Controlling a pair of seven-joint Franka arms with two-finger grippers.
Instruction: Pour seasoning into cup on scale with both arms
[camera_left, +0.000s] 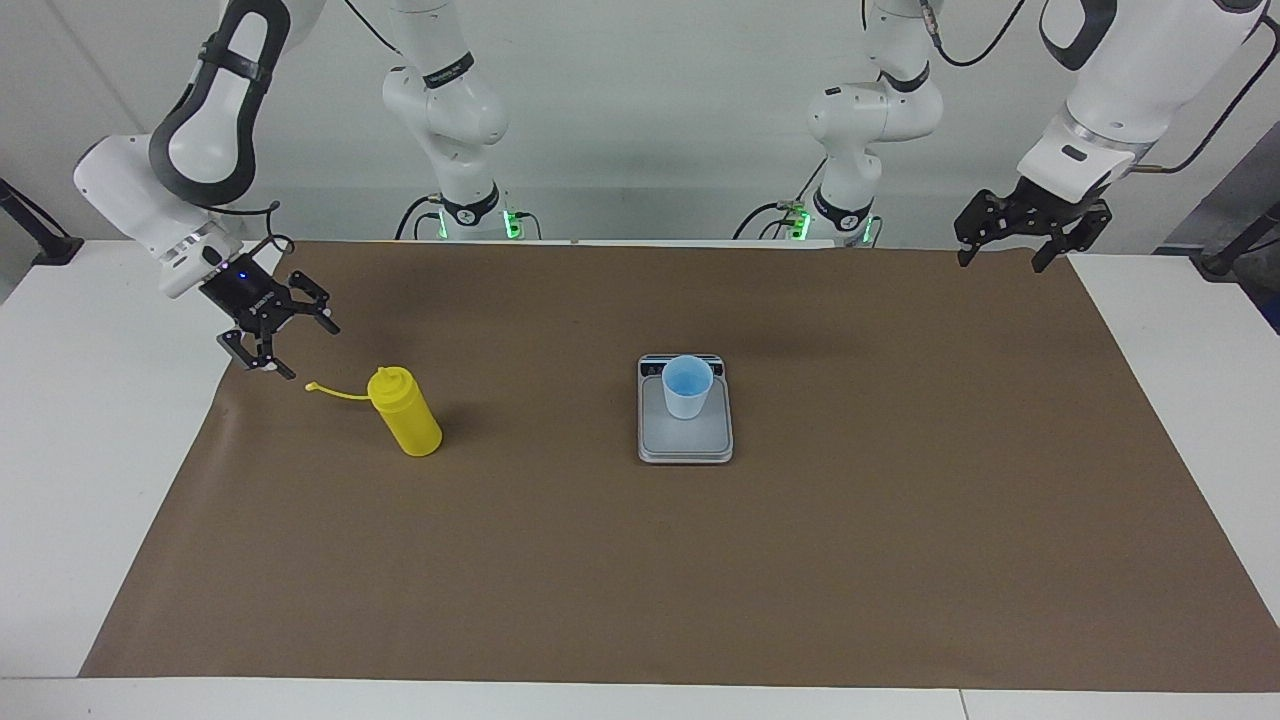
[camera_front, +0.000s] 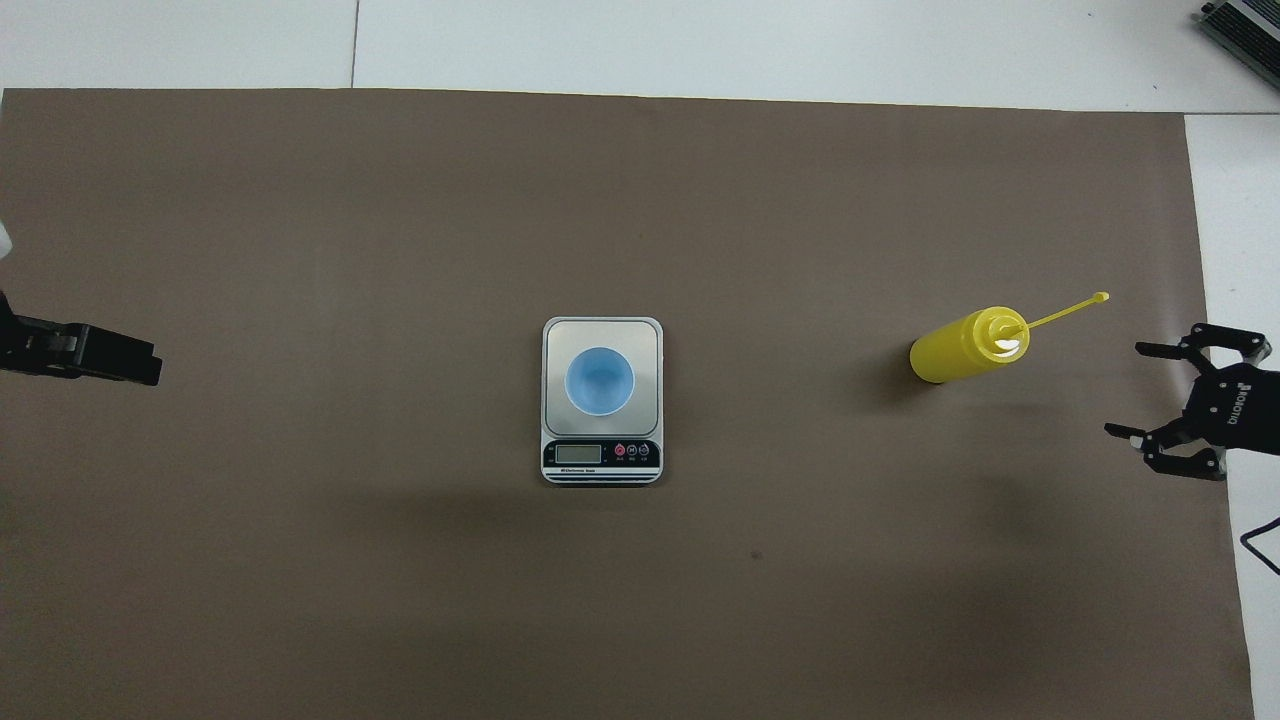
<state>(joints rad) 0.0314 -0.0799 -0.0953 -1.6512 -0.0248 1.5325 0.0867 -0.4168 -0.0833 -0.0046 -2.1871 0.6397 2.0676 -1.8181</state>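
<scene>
Facing view: seasoning bottle (camera_left: 405, 412) stands upright on the brown mat (camera_left: 640, 560), toward the right arm's end of the table, cap strap sticking out sideways
Cup: light blue cup (camera_left: 687, 386) sits on the scale (camera_left: 685, 435) mid-mat, well apart from the bottle
Right gripper: right gripper (camera_left: 276, 335) hangs over the mat's edge near the bottle, fingers spread apart, holding nothing
Left gripper: left gripper (camera_left: 1008, 245) waits up over the mat's edge at its own end, fingers apart, empty
</scene>
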